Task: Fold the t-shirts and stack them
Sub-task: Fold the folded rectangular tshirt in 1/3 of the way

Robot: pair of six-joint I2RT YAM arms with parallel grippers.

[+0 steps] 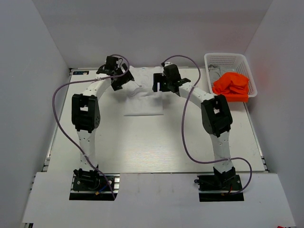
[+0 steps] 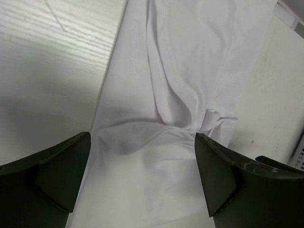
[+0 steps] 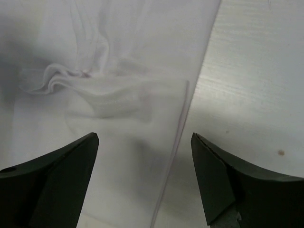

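The white t-shirt (image 1: 142, 99) lies partly folded and rumpled on the table at the back centre. My left gripper (image 1: 118, 81) is open over its left back part; in the left wrist view (image 2: 142, 138) the wrinkled white cloth (image 2: 180, 57) lies between the fingers. My right gripper (image 1: 159, 85) is open over its right back part; in the right wrist view (image 3: 144, 138) the fingers straddle the shirt's right edge (image 3: 95, 47). The orange t-shirt (image 1: 231, 85) and the grey t-shirt (image 1: 216, 72) lie bunched in the basket.
The white lattice basket (image 1: 228, 58) stands at the back right corner of the table. White walls close in the back and both sides. Purple cables loop from both arms over the table (image 1: 152, 147).
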